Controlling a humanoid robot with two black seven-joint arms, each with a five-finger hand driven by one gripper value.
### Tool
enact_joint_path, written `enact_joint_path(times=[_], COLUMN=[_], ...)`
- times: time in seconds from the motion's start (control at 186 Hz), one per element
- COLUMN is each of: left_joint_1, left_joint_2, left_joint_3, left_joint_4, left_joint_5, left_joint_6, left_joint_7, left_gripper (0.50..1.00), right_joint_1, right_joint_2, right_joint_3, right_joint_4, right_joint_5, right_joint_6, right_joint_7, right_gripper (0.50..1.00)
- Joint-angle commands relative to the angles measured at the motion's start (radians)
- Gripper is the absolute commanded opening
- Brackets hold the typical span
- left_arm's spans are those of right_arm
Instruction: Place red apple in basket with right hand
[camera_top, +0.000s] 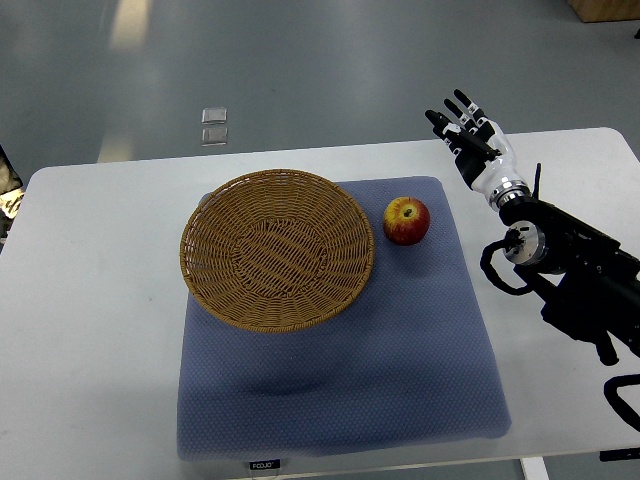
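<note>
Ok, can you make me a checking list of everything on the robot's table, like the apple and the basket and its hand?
Surface: white table with a blue-grey mat on it.
Job's things: red apple sits on the mat, just right of the wicker basket, which holds nothing.
Clutter: nothing seen.
Hands: right hand is open with fingers spread, over the table's far right, apart from the apple, holding nothing. Left hand not in view.
Cables: black cable loops at the right forearm.
Surroundings: grey floor; two small clear squares on it beyond the table.
</note>
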Motion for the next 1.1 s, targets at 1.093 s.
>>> enact_joint_path(times=[1.093], left_joint_1=[0.0], left_joint_2=[0.0], left_joint_3=[0.0], left_joint_4=[0.0], left_joint_5=[0.0], left_joint_6=[0.0], left_joint_7=[0.0], left_gripper=[1.0], right_joint_1=[0.182], right_joint_2=[-0.265], right_joint_3=[-0.218], right_joint_4=[0.193], right_joint_5=[-0.563], right_joint_6=[0.196], right_joint_7=[0.0], right_gripper=[0.919])
